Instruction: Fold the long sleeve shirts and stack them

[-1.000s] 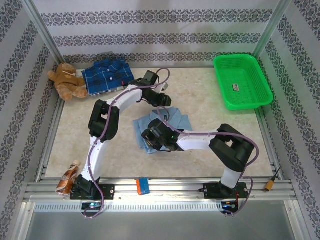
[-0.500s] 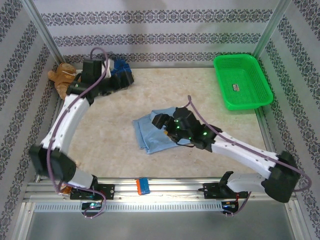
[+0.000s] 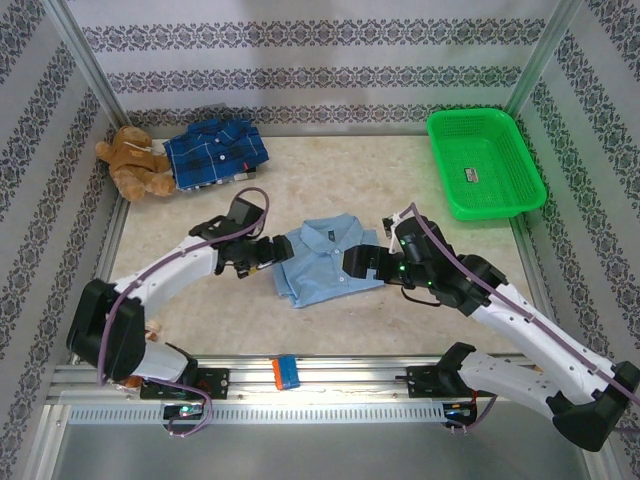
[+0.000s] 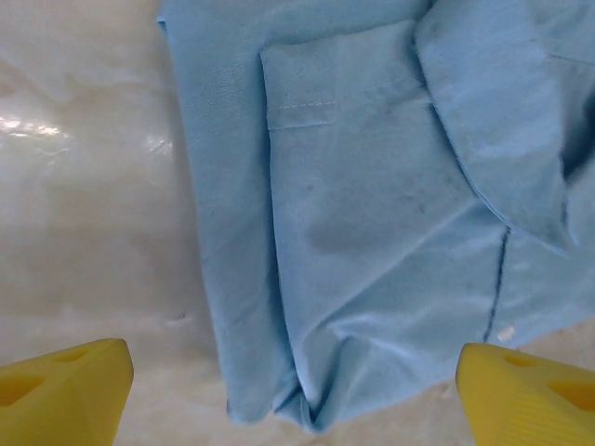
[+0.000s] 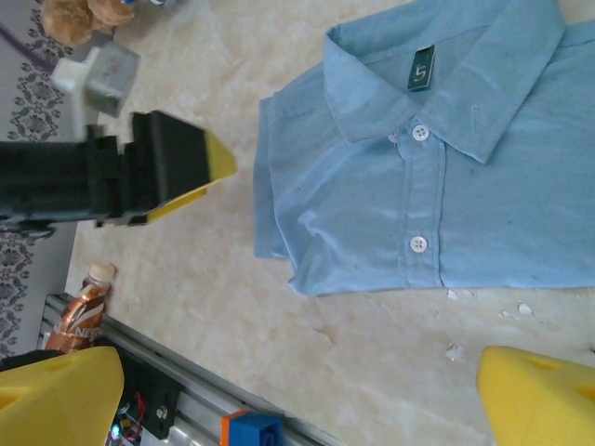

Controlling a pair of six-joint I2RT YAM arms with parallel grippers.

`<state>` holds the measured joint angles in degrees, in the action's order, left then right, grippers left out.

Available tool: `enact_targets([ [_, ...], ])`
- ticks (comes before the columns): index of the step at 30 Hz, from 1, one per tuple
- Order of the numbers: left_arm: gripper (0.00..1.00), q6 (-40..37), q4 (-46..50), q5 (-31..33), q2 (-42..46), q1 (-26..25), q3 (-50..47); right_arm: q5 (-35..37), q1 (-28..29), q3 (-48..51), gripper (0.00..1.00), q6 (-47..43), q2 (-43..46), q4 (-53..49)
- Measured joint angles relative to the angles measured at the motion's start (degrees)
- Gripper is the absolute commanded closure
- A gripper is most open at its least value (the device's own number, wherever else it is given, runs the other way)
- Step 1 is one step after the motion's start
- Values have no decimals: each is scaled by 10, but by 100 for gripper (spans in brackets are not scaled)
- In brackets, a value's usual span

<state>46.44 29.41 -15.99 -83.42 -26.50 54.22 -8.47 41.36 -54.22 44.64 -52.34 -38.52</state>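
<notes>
Nearest the arms, a folded light blue shirt [image 3: 322,262] lies flat at the middle of the table [image 3: 330,170], buttons up and collar toward the far side. The left gripper [image 3: 268,252] hovers just beside its left edge and the right gripper [image 3: 357,264] just beside its right edge, both with jaws wide apart and holding nothing. Farther back, a folded dark blue plaid shirt [image 3: 215,150] rests in the far-left corner beside a brown teddy bear [image 3: 135,163].

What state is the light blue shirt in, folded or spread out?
Folded. The light blue shirt lies flat on the table as a compact rectangle, collar and buttoned front up, no sleeves sticking out.
</notes>
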Motion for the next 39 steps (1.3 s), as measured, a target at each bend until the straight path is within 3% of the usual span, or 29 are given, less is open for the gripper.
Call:
enact_targets([
  [14,22,59,-51,52,-177,-45,71,0,0,16,2,-8,62,-31],
  [27,75,53,-39,68,-274,-64,173,-7,-7,22,2,-14,70,-33],
  [32,95,19,12,83,-294,-65,216,-12,-8,24,2,-14,84,-32],
  [35,100,-16,51,108,-307,-64,262,-13,-11,30,2,-16,95,-28],
  [39,100,-72,98,137,-306,-60,319,-14,-23,31,2,-18,100,-22],
])
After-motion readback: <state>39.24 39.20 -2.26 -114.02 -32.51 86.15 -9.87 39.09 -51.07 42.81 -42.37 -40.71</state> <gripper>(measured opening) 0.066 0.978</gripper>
